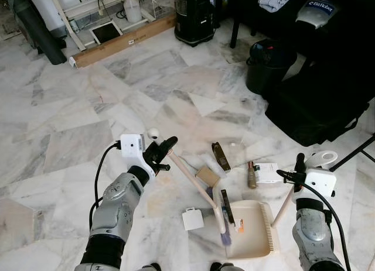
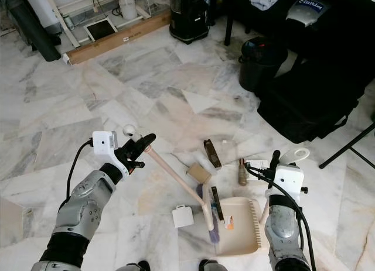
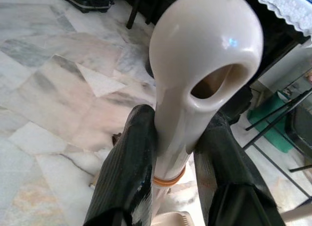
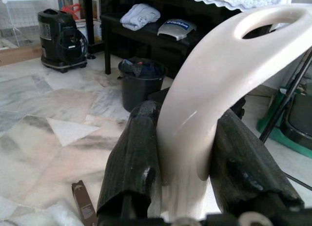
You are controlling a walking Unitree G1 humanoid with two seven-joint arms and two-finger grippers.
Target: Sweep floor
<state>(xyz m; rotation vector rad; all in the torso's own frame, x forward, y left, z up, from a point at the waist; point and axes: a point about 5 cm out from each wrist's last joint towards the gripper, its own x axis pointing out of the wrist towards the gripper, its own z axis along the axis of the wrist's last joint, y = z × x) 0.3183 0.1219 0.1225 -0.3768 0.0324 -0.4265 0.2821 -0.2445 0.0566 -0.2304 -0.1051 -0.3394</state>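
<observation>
My left gripper is shut on the top of a cream broom handle; in the left wrist view both fingers press its looped end. The handle slopes down to purple bristles at the edge of the cream dustpan. My right gripper is shut on the dustpan's upright handle. A dark bar lies partly in the pan. On the floor nearby lie a brown bar, a cardboard piece, a small bottle, a white card and a white box.
A black bin and a big black bag stand to the right. A black vacuum and a long brown plank are at the back. A thin black stand leg crosses the floor by my right arm.
</observation>
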